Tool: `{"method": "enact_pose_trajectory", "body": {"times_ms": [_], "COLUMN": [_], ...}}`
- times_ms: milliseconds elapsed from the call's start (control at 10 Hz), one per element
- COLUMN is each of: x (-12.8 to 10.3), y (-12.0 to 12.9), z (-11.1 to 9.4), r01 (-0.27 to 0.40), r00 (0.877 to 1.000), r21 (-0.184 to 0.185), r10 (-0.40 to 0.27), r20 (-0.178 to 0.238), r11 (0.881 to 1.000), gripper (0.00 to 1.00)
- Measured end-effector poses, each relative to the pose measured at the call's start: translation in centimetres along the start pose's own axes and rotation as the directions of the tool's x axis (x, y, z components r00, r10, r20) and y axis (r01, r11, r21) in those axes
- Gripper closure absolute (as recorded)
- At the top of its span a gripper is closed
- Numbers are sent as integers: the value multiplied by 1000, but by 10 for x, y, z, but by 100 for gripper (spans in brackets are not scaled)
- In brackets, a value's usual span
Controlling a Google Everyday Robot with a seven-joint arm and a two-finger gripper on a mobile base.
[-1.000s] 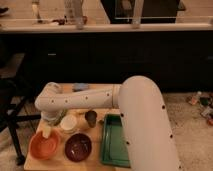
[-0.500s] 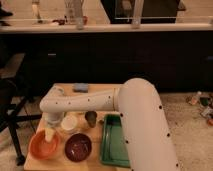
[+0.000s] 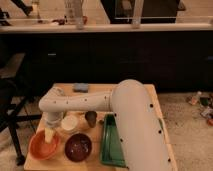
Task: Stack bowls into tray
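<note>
Tool (image 3: 48, 134): over orange bowl (image 3: 36, 148), worktop (image 3: 102, 88) front-left corner; opening unclear.
Maroon bowl (image 3: 77, 146): beside orange bowl.
Tray (image 3: 111, 145): right of both.

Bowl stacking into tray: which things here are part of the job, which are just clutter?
Job: orange bowl, maroon bowl, green tray, gripper low over the orange bowl.
Clutter: small dark cup, pale round dish, blue item at the back.

On your wooden counter (image 3: 102, 88) you have an orange bowl (image 3: 37, 148), a maroon bowl (image 3: 77, 146) just beside it, a green tray (image 3: 111, 147), a small white bowl (image 3: 70, 123), a dark cup (image 3: 91, 118) and a blue sponge (image 3: 81, 87). The gripper (image 3: 48, 135) hangs at the orange bowl.
</note>
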Motion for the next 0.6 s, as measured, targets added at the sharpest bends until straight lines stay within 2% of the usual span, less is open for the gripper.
{"method": "enact_pose_trajectory", "body": {"times_ms": [300, 600], "x": [-2, -5], "y": [0, 1], "z": [5, 1], "r01": [15, 29], "r00": [1000, 1000], "r21": [-17, -12], "r10": [-15, -29], "r20": [-1, 5], "r11": [1000, 999], "gripper": [61, 93]}}
